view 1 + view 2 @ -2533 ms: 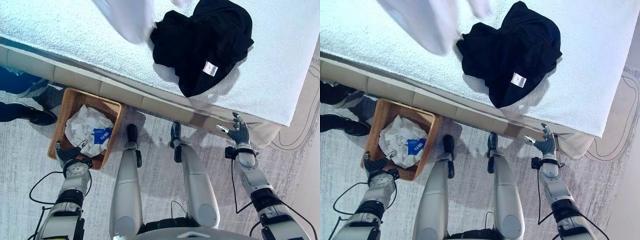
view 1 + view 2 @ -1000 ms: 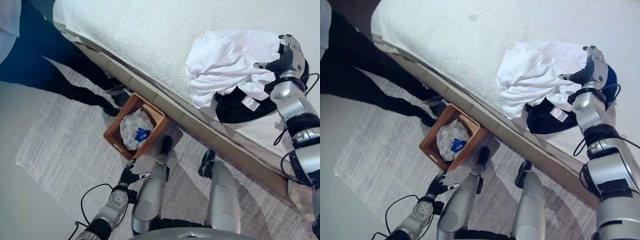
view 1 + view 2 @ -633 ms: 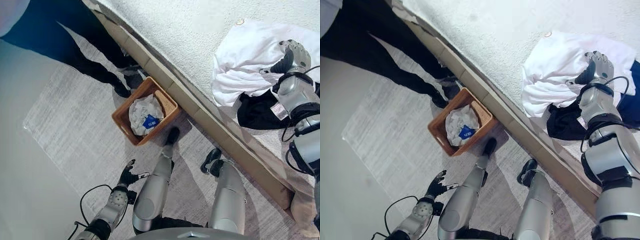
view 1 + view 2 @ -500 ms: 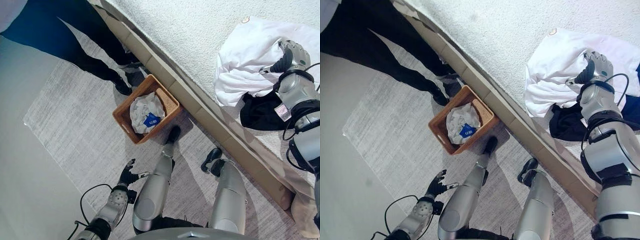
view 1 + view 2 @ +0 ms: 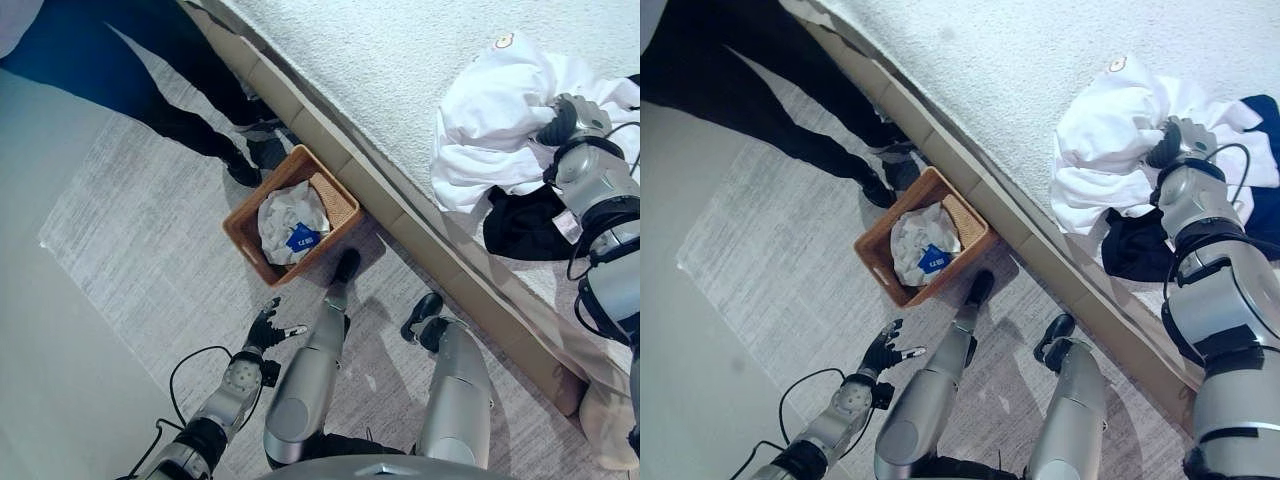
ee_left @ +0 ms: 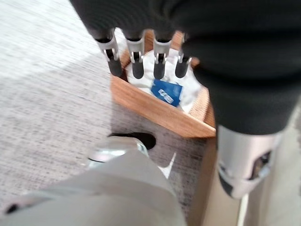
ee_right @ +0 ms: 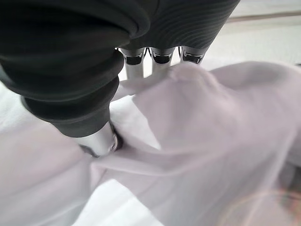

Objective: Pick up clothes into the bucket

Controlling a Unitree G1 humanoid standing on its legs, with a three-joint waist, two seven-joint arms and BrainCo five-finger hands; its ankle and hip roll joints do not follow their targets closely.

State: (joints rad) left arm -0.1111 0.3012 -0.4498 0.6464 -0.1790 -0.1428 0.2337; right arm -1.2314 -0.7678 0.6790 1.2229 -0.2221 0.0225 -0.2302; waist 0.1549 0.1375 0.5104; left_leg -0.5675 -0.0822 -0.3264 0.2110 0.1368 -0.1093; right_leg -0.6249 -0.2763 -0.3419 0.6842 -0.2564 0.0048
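Observation:
A white garment [image 5: 490, 130] lies bunched on the bed, partly over a black garment [image 5: 520, 215]. My right hand [image 5: 568, 118] sits on top of the white garment with its fingers curled into a fold; in the right wrist view its thumb [image 7: 96, 141] presses into the cloth [image 7: 197, 141]. A brown wicker basket [image 5: 250, 215] stands on the floor against the bed base, with white clothes [image 5: 285, 215] and a blue tag inside. My left hand [image 5: 262, 328] hangs low over the rug, open and empty, its fingers [image 6: 136, 66] pointing toward the basket [image 6: 160, 110].
The bed [image 5: 380, 60] has a white textured cover and a beige padded base [image 5: 400, 225]. A person's legs [image 5: 150, 90] in dark trousers and dark shoes stand just beyond the basket. A grey rug [image 5: 130, 230] covers the floor.
A white garment has landed on the black one. My right hand reached onto it, and its fingers have now curled into the cloth. The view has swung round; my left hand has risen slightly.

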